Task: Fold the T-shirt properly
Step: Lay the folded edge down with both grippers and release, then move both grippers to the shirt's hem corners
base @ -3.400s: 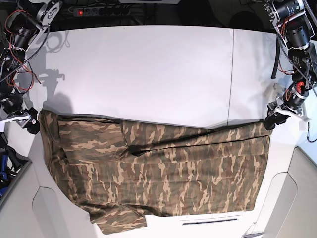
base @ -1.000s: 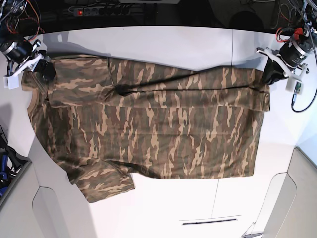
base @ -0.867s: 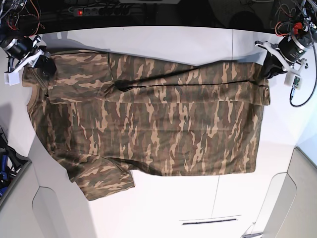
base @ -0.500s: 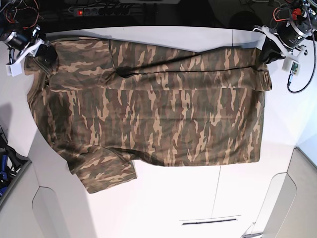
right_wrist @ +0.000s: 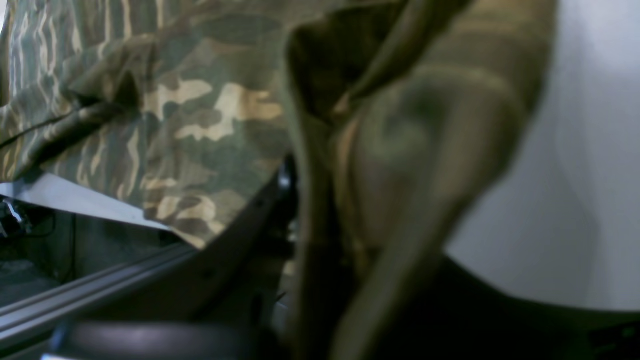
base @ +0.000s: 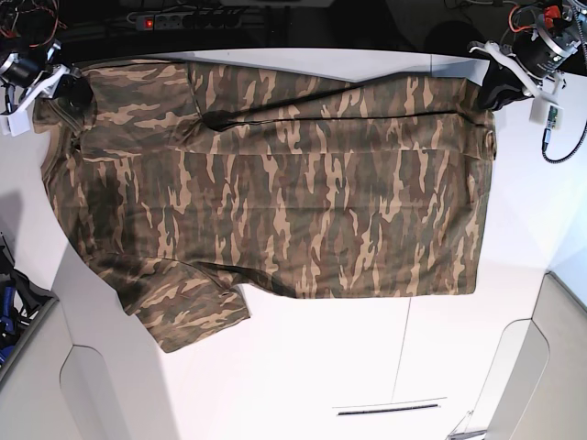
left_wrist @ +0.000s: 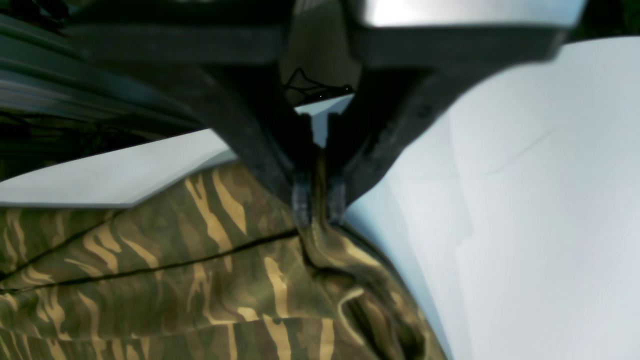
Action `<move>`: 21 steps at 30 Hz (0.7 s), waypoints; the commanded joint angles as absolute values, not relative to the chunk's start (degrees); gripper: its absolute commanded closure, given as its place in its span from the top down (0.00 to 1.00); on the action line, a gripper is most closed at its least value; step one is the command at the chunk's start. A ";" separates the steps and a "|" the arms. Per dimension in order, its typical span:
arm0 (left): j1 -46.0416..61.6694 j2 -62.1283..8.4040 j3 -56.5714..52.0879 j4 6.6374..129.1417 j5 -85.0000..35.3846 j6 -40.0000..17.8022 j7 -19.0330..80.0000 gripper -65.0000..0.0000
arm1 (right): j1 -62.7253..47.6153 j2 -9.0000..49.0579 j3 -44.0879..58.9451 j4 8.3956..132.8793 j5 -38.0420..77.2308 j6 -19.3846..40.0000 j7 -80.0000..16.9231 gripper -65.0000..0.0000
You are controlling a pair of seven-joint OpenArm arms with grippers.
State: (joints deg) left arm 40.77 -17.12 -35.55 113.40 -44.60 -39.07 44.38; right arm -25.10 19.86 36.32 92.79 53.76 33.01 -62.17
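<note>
Two pincers: both are clenched on cloth, one at each far corner of the T-shirt.
Left pincer: its dark jaws are pressed together on a thin pinch of camouflage fabric, at the shirt's hem corner; in the base view this is the top right.
Right pincer: at the base view's top left, gripping the shoulder end near the collar; its wrist camera is filled with blurred cloth draped over the jaws, so the grip is judged from the bunched fabric there.
What changed: a few seconds ago the shirt lay low at the near edge, half folded over itself. Both arms have since carried its far edge away across the table, and the cloth has opened out.
Meaning for the task: the shirt looks spread and nearly flat, so this seems to be the laying-out step; real folding has likely not begun.
Shirt position: it lies sideways across the far half of the white table, collar end to the base view's left, hem to the right.
Shirt look: brown, tan and olive camouflage, soft, one short sleeve sticking out toward the near side.
Remaining flaw: a dark crease runs along the far edge, where a strip still seems folded over.
</note>
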 commanded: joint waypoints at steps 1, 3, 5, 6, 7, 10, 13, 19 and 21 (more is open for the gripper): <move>41.12 -17.61 -36.03 114.37 -45.60 -40.00 43.59 0.13 | -25.23 20.95 36.91 93.76 54.65 33.28 -61.28 0.00; 41.12 -17.61 -36.03 114.37 -45.63 -40.00 43.59 0.26 | -25.23 20.97 36.91 93.76 54.57 33.28 -61.32 0.12; 41.12 -17.61 -36.10 114.37 -45.60 -39.62 43.57 0.35 | -25.23 21.02 37.01 93.76 54.00 33.30 -61.30 0.29; 41.12 -17.61 -36.40 114.37 -45.65 -39.64 43.59 0.36 | -25.10 20.99 37.36 93.76 53.98 33.30 -61.32 0.31; 41.12 -17.58 -36.93 114.37 -45.67 -39.64 43.59 0.36 | -25.06 20.99 38.04 93.78 54.00 33.30 -61.30 0.31; 41.10 -17.61 -40.18 114.37 -47.72 -39.68 43.57 0.36 | -23.49 20.99 41.95 93.82 54.04 33.30 -61.30 0.31; 41.08 -17.61 -44.95 114.37 -51.92 -39.75 43.57 0.36 | -20.97 21.23 47.64 93.82 54.08 33.28 -61.28 0.31; 38.28 -17.65 -50.85 114.37 -55.48 -40.00 43.55 0.41 | -15.55 24.10 52.49 93.80 53.60 33.28 -58.83 0.31; 36.47 -17.65 -51.00 114.37 -55.51 -40.00 43.55 0.46 | -13.58 24.93 52.47 93.80 52.38 33.26 -56.36 0.31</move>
State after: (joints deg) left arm 36.05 -16.97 -50.54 113.40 -54.41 -39.33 44.69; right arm -13.96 23.57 52.05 92.88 51.55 33.08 -57.43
